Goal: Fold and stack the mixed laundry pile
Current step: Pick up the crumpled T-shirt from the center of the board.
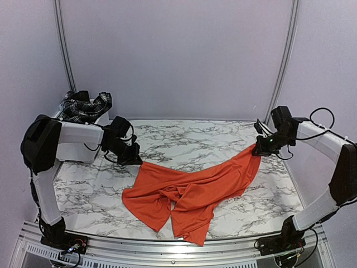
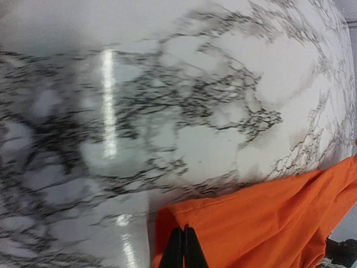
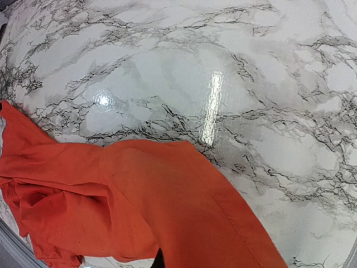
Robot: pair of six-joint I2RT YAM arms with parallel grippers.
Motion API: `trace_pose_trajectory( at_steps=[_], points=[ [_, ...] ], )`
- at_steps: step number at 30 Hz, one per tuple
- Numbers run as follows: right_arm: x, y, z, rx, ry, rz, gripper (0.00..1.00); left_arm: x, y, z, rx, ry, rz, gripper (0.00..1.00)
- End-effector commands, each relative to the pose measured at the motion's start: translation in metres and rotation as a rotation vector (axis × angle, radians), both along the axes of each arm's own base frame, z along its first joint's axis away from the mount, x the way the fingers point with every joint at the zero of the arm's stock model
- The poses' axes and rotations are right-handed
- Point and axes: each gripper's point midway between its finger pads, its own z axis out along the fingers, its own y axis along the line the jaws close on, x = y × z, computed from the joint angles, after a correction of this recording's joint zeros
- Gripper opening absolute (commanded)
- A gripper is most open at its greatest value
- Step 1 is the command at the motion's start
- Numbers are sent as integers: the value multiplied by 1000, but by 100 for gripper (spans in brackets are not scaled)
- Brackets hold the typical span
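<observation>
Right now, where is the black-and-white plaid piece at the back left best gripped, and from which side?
Grip the raised fold at the top of the plaid piece, coming from above. It is heaped up there, and the left arm hides its lower part. Probably the left end effector, shut on the orange T-shirt, must release first.

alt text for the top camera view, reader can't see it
An orange T-shirt hangs between the left gripper and right gripper, each pinching one end, its middle sagging on the marble table. A black-and-white plaid cloth is heaped at back left.
</observation>
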Motion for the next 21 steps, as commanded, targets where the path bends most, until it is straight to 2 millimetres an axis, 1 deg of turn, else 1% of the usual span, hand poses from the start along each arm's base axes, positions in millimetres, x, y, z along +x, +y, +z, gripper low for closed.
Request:
trace_pose_trajectory(
  at_steps=[1,2,5,7,8,9,10,11,12,13,14,16,19,21],
  points=[
    [7,0,12,12,-46,1,0,10,67,30,93,-95,160,0],
    [6,3,9,33,-44,12,0,10,75,36,102,-120,171,0],
    [8,12,-2,84,-17,29,0,6,92,37,149,-148,190,0],
    [13,17,-9,107,-3,34,0,2,89,30,141,-124,158,0],
    [15,18,-11,117,2,36,0,-2,88,23,145,-94,147,2],
    [17,19,-14,121,5,39,0,-4,87,18,143,-73,144,21],
    [19,20,-16,126,11,41,0,-5,88,14,150,-66,152,45],
    [20,21,-19,129,17,45,0,-4,90,14,152,-72,164,60],
    [22,22,-22,129,22,49,0,-2,91,15,152,-82,175,68],
    [23,22,-25,126,30,50,0,1,90,17,148,-92,178,70],
    [23,20,-30,117,39,47,0,4,89,19,146,-98,178,71],
    [22,17,-38,96,61,38,0,11,85,22,137,-108,173,71],
    [18,12,-54,65,102,24,0,25,74,25,112,-120,149,71],
    [18,10,-62,52,118,17,0,34,69,23,100,-116,140,71]
  ],
)
